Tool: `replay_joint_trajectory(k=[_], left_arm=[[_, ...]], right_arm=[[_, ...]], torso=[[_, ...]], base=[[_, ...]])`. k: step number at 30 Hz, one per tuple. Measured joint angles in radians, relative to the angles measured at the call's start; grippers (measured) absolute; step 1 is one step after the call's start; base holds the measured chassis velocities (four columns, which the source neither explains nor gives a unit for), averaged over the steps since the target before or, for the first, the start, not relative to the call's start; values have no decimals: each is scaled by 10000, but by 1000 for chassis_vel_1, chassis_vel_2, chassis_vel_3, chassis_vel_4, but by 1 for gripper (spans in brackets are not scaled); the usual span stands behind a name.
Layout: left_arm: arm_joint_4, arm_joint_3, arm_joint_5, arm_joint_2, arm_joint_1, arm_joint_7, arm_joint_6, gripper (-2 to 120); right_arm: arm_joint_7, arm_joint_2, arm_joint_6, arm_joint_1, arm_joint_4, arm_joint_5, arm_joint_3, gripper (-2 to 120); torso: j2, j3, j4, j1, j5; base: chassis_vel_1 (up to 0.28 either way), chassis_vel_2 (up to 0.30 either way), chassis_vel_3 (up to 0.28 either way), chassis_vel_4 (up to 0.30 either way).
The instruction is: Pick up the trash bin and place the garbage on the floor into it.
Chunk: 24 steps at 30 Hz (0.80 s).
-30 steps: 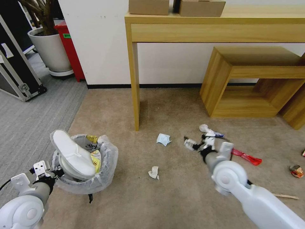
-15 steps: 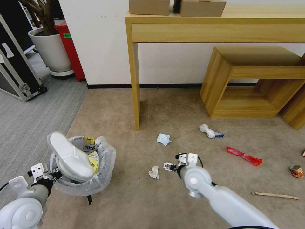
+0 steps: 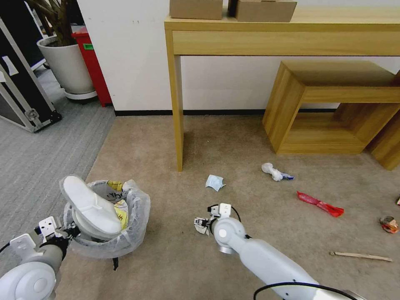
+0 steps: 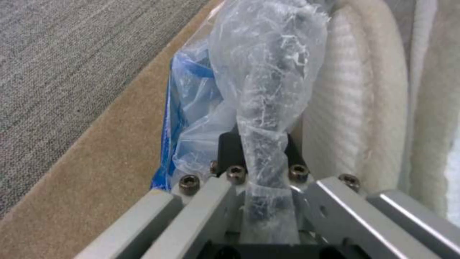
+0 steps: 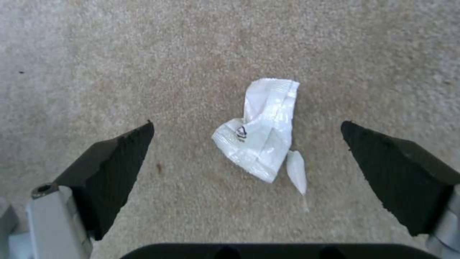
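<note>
my right arm reaches forward and down across the beige carpet, its right jaws spread wide and hanging just over a crumpled white wrapper that lies between the two dark pads. my left arm is bent low at my left side, its left jaws clenched on the bagged rim of the trash bin, which hangs clear of the carpet with a white slipper jutting over its rim and a second slipper under it. bare carpet lies open all round the wrapper. farther off sit a blue-white scrap, a white twist of paper, a red wrapper and a wooden stick. the wooden worktop leg stands well beyond, and the low wooden shelf by the wall to the right.
</note>
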<state>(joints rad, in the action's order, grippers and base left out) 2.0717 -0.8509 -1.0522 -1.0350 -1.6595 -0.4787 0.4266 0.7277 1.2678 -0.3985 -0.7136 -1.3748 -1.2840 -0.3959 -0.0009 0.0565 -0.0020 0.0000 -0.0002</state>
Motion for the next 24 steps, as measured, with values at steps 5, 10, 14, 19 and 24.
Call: replay_joint_trajectory(k=[5, 10, 14, 19, 24], left_arm=[[-20, 0, 14, 6, 4, 17, -62, 0], [-16, 2, 1, 55, 20, 19, -71, 0], [18, 9, -5, 62, -5, 19, -72, 0], [57, 45, 1, 40, -13, 10, -71, 0], [73, 66, 11, 12, -9, 2, -71, 0]], right_arm=[[-176, 253, 141, 105, 545, 302, -122, 98], [-262, 418, 237, 117, 969, 563, -135, 97], [-441, 461, 349, 115, 1241, 838, -131, 96], [-588, 530, 416, 94, 1459, 1071, -123, 95], [-688, 543, 499, 22, 1578, 1285, -131, 89]], torso=[[-1, 0, -1, 0, 0], [0, 0, -1, 0, 1], [-1, 0, -1, 0, 1], [0, 0, -1, 0, 1], [0, 0, -1, 0, 2]], base=[[0, 0, 0, 0], [0, 0, 0, 0], [0, 0, 0, 0], [0, 0, 0, 0], [0, 0, 0, 0]])
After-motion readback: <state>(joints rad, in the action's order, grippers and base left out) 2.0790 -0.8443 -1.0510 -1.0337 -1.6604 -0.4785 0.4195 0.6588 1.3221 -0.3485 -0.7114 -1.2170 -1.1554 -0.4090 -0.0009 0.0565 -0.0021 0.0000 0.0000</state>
